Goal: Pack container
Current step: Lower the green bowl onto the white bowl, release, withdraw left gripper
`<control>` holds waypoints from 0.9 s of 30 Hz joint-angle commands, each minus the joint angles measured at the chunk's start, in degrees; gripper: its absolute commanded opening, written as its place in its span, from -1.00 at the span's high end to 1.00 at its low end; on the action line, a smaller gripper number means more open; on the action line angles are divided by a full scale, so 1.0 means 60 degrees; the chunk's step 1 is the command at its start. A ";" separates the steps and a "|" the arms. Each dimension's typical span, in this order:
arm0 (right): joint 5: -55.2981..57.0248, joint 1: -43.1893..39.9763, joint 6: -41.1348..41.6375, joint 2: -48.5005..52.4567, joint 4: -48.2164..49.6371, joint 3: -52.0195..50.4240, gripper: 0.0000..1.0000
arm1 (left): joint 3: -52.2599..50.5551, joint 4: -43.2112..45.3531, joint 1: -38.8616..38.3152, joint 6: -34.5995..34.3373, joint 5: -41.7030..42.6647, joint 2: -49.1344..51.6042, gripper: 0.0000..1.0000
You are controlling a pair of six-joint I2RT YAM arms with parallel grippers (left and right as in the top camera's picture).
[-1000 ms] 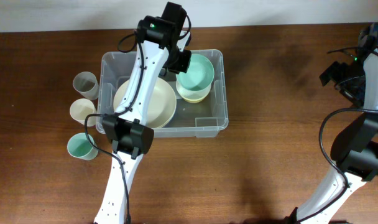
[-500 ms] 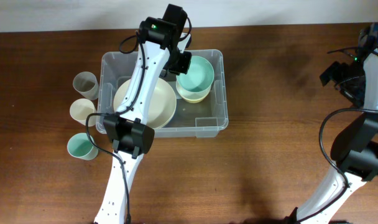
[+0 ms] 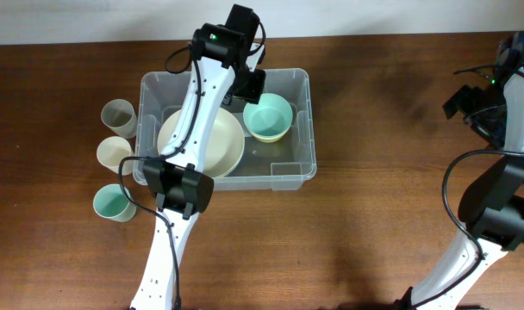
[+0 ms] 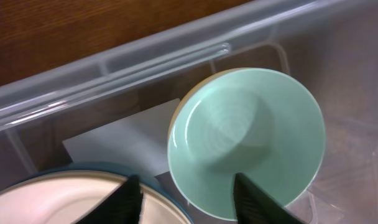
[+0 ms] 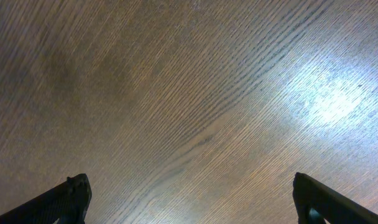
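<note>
On the left of the table (image 3: 374, 224) three cups stand in a loose column just outside the container's left wall: a greyish cup (image 3: 117, 114) at the back, a cream cup (image 3: 114, 153) in the middle and a mint cup (image 3: 111, 204) at the front. The container (image 3: 279, 72) sits left of centre on the table, open at the top. Its left half holds a large cream bowl (image 3: 229, 145), which the left arm partly covers. Its right rear part holds a mint bowl (image 3: 268, 115), upright, with a pale yellow edge showing beneath its rim (another bowl under it, apparently). Between the two bowls a white label (image 4: 114, 143) lies on the base. The left gripper (image 4: 186, 180) hangs over the container's back, its fingers parted above the near rim of the mint bowl and clasping nothing. Far to the right, well apart from everything else, the right gripper (image 5: 189, 180) is spread wide over bare wood, empty.
</note>
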 commanded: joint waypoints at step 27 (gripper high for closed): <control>0.0022 0.0015 0.0022 -0.0138 0.0000 -0.0018 -0.98 | -0.0324 -0.1118 0.5348 -0.1111 -0.1279 -0.2262 -0.99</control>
